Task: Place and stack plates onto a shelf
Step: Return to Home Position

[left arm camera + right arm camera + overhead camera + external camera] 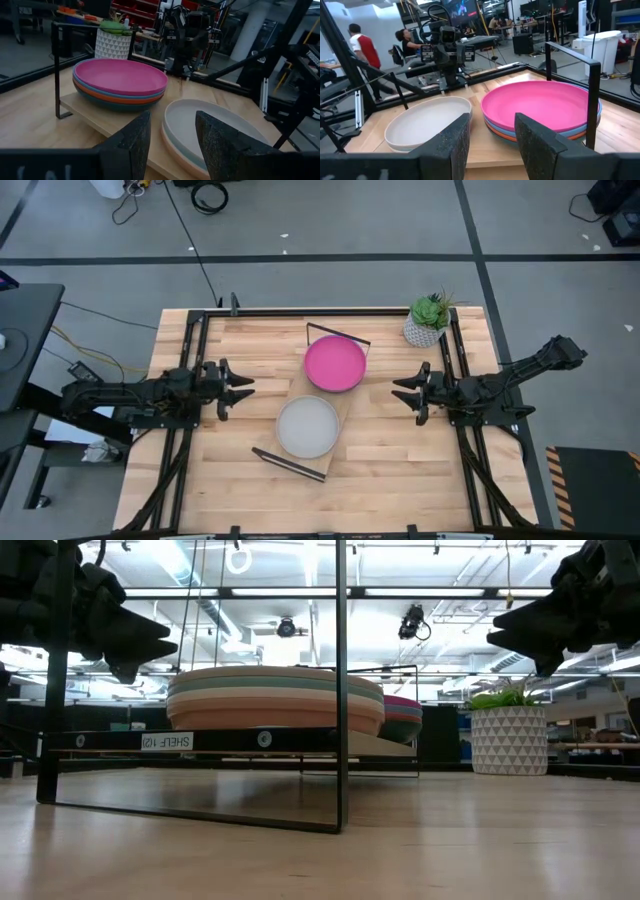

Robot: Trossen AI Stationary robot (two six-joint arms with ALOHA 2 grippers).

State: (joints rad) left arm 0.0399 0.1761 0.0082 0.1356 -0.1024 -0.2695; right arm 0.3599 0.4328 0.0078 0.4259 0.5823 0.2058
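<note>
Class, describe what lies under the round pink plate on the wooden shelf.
Rims of three more stacked plates show beneath the round pink plate: blue, orange, dark teal, resting on the light-wood shelf board. Their faces are covered.

Under the pink plate: the plates below it are hidden in the high view.
Under the grey plate: likewise, only this top plate shows from above.
Shelf: the board is mostly covered by both stacks, and only slivers of wood show.
Pink stack, low view: largely hidden behind the nearer stack.
Left gripper: cut off by the top and left edges.
Right gripper: cut off by the top and right edges.
People: distant, one upright in a red top, another seated.
</note>
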